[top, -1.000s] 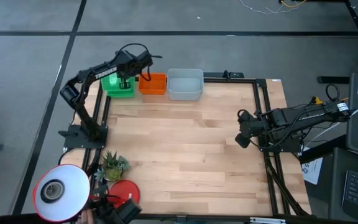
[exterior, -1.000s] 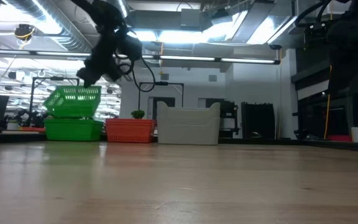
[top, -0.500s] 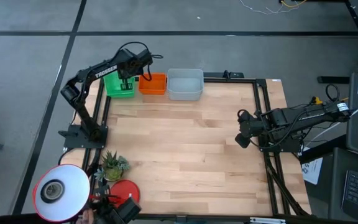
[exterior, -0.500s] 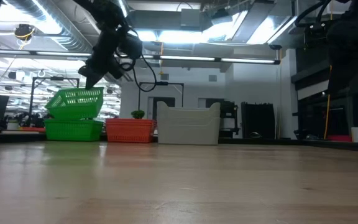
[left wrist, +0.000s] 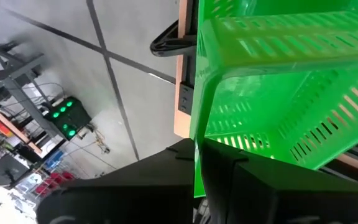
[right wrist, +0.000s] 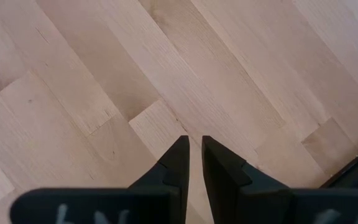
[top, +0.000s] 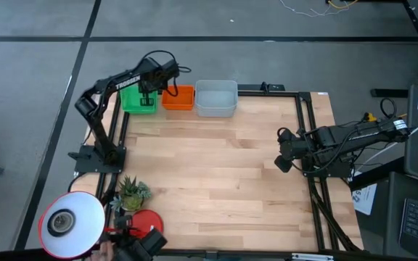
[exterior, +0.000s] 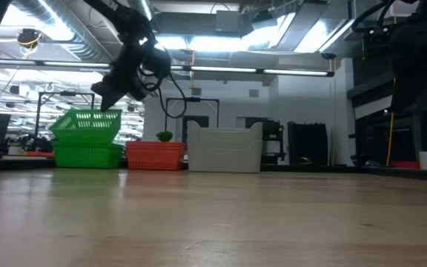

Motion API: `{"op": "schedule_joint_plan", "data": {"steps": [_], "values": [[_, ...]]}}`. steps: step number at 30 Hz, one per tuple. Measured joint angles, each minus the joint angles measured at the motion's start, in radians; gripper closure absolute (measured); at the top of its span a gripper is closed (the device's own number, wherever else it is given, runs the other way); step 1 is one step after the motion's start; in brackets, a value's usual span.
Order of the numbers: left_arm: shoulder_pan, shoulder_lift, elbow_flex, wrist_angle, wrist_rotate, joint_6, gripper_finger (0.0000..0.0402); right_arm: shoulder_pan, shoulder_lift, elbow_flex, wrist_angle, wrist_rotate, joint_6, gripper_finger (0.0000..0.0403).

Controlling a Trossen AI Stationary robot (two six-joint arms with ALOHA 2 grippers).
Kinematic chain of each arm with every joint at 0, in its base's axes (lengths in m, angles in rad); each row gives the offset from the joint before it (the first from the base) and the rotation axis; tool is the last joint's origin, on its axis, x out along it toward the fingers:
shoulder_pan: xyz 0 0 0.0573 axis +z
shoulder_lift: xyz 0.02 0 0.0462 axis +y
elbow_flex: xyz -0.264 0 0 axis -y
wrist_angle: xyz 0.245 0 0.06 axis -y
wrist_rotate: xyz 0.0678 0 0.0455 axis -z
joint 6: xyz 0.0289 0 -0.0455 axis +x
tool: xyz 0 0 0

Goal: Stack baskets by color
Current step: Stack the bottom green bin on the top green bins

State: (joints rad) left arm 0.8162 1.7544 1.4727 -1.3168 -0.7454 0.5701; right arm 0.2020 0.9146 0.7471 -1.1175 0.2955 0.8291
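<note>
At the table's far left corner, my left gripper [exterior: 107, 102] is shut on a bright green basket [exterior: 86, 123]. It holds this basket tilted right over a second green basket [exterior: 87, 154] that stands on the table. From above the two green baskets [top: 132, 101] show as one. A red-orange basket [top: 179, 98] and a light grey basket [top: 215, 98] stand in a row to their right, along the far edge. My right gripper [right wrist: 194, 146] waits near the table's right edge, with its fingers almost together and nothing between them. My left gripper pinches the upper green basket's rim and slotted side wall [left wrist: 199, 134] between its two fingers, at the end nearer the red-orange basket. The fingers slant down from above. The basket hangs tilted, and its underside meets the lower basket's rim; whether it is nested I cannot tell.
A white round lamp [top: 71, 223], a small plant [top: 131, 192] and a red disc [top: 145, 223] crowd the near left corner. Black frame rails [top: 305, 123] run along the table's edges. The wooden middle of the table [top: 216, 174] is bare.
My left gripper has rolled and tipped a little and has sunk slightly. The green basket it holds has come down closer onto the lower green basket, still tilted. My right arm has kept still.
</note>
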Motion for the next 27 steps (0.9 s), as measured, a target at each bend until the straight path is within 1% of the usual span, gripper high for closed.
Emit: {"op": "schedule_joint_plan", "data": {"steps": [8, 12, 18, 22, 25, 27], "values": [[0.0, 0.039, 0.0, -0.013, 0.053, 0.042, 0.0396, 0.0, 0.0, 0.0, 0.0, 0.0, 0.0, 0.0359], [-0.006, 0.04, 0.0, -0.015, 0.052, 0.062, 0.037, 0.0, 0.0, 0.0, 0.0, -0.005, 0.0, 0.0359], [-0.007, 0.04, 0.0, -0.08, 0.049, 0.071, 0.0323, 0.0, 0.0, 0.0, 0.0, -0.007, -0.002, 0.0359], [-0.007, 0.04, 0.0, -0.108, 0.056, 0.096, 0.0304, 0.0, 0.0, 0.0, 0.0, -0.007, -0.004, 0.0359], [-0.014, 0.04, 0.0, -0.108, 0.002, 0.081, 0.0297, 0.0, 0.0, 0.0, 0.0, -0.008, -0.004, 0.0359], [-0.022, 0.04, 0.003, -0.104, -0.042, 0.042, 0.0297, 0.0, 0.0, 0.0, 0.0, -0.008, -0.004, 0.0359]]}}
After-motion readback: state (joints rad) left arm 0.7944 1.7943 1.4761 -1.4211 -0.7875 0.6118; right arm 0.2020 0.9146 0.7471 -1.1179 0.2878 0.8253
